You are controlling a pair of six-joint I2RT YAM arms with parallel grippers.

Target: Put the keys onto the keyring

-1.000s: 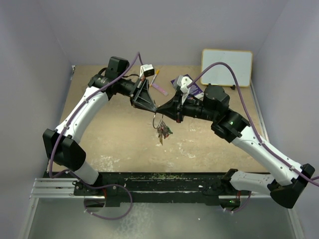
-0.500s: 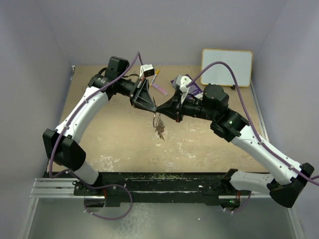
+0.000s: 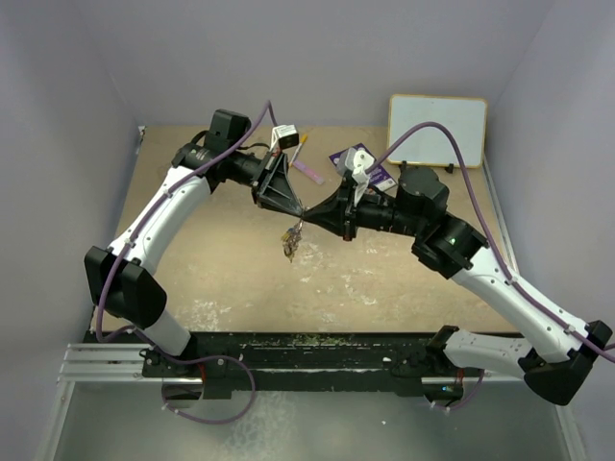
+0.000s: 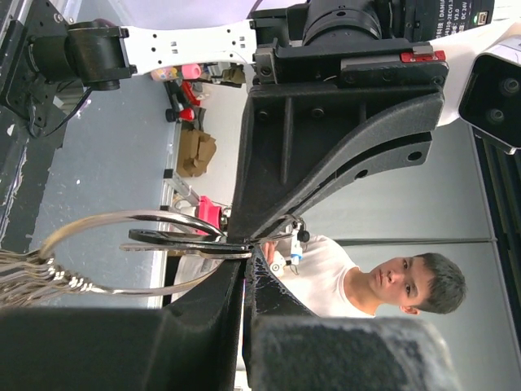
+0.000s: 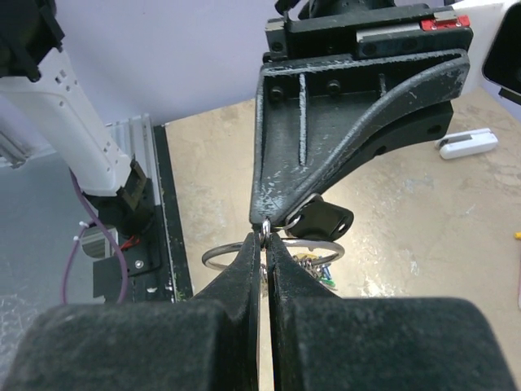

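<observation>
My left gripper (image 3: 300, 209) and right gripper (image 3: 311, 213) meet tip to tip above the middle of the table, both shut. The thin silvery keyring (image 4: 122, 221) is pinched where they meet. In the left wrist view its wire and a dark flat key (image 4: 175, 239) run into my shut left gripper (image 4: 246, 262). In the right wrist view my right gripper (image 5: 264, 238) is shut on the keyring (image 5: 224, 254) wire. The key's black head (image 5: 321, 220) hangs beside the tips. A bunch of keys (image 3: 290, 244) with coloured tags dangles below the ring (image 5: 313, 267).
A whiteboard (image 3: 437, 130) leans at the back right. A purple card (image 3: 363, 159) and a pink pen (image 3: 307, 169) lie behind the grippers. A small white object (image 5: 468, 142) lies on the table. The black rail (image 3: 307, 351) runs along the near edge.
The hanging bunch of keys has swung left and up, now tilted under the grippers. The right arm has shifted slightly right. Both grippers stay shut tip to tip.
</observation>
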